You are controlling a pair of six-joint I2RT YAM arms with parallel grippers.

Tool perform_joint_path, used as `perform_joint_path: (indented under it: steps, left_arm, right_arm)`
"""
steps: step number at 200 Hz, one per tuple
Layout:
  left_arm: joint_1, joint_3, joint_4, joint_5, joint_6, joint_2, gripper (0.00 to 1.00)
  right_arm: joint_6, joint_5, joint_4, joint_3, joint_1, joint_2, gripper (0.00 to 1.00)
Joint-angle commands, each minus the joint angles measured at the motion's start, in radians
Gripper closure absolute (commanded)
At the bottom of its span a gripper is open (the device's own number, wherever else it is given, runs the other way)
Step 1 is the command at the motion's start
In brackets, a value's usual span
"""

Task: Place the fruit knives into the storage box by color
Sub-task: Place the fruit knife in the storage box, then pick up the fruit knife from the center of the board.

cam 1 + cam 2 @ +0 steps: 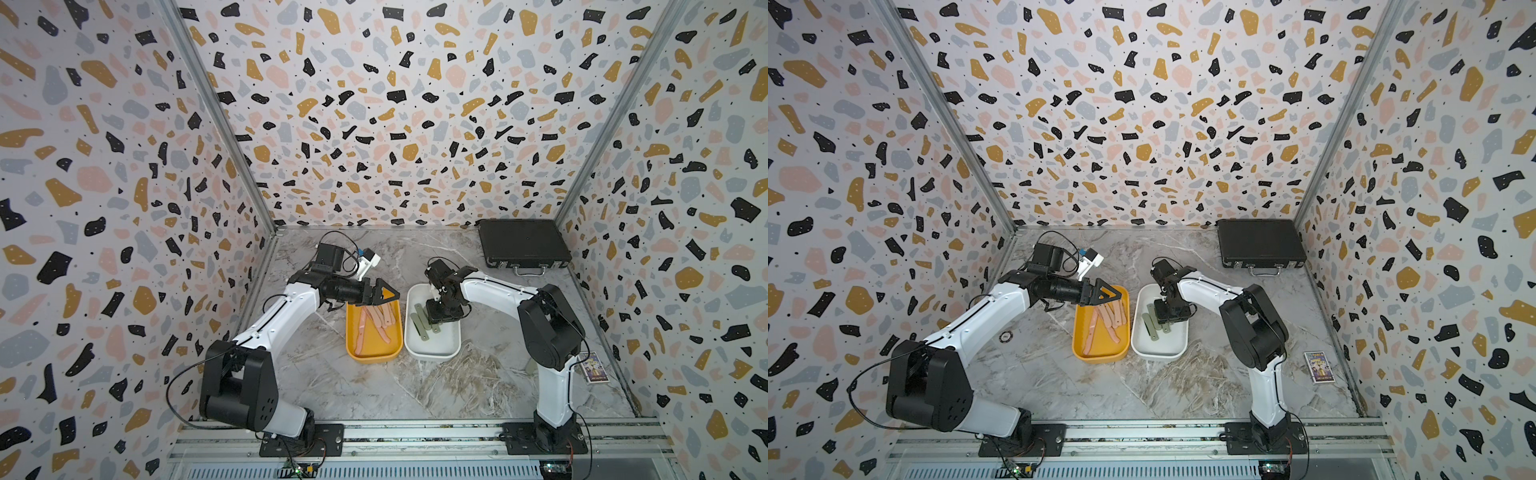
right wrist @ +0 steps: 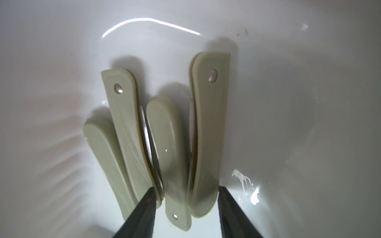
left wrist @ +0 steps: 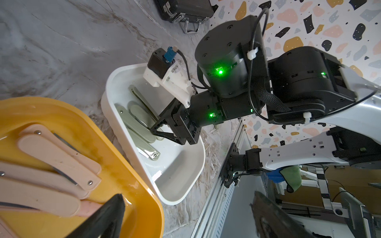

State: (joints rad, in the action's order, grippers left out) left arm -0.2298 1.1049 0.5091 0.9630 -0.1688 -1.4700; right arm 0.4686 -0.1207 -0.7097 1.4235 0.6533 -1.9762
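The left arm stretches from the left of the table's near edge toward the middle, with its forearm almost level. Its left tool hangs over the far end of the yellow storage box, jaws spread wide. The right arm rises from the right of the near edge, folds at a raised elbow and points its wrist straight down. The right tool stands inside the white storage box, jaws partly spread around the ends of two green fruit knives without pinching them. The boxes sit just beside each other at mid-table. Pink fruit knives lie heaped in the yellow one, and four green ones lie in the white.
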Motion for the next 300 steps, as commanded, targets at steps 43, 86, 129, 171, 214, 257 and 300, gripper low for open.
perform_joint_path:
  steps: [43,86,129,171,214,257,300]
  left_arm:
    - [0.006,0.053,0.016,-0.043,0.025,0.055,0.04]
    - [0.005,0.161,0.023,-0.033,0.007,0.043,0.03]
    - [-0.033,0.268,-0.073,-0.009,-0.097,-0.02,0.03]
    - [-0.124,0.279,-0.138,-0.013,-0.136,-0.066,0.03]
    - [-0.213,0.246,-0.217,-0.017,-0.175,-0.104,0.03]
    - [-0.281,0.221,-0.251,-0.012,-0.188,-0.131,0.03]
    - [-0.299,0.207,-0.265,-0.003,-0.192,-0.132,0.03]
  right_arm:
    - [0.003,0.102,-0.005,-0.058,0.001,0.183,0.37]
    - [0.017,0.146,-0.023,-0.162,-0.044,0.314,0.33]
    - [0.043,0.201,-0.063,-0.303,-0.142,0.492,0.31]
    - [0.058,0.222,-0.111,-0.415,-0.266,0.639,0.29]
    - [0.062,0.205,-0.125,-0.518,-0.438,0.718,0.26]
    - [0.089,0.148,-0.118,-0.597,-0.579,0.719,0.26]
    - [0.109,0.121,-0.095,-0.663,-0.651,0.716,0.26]
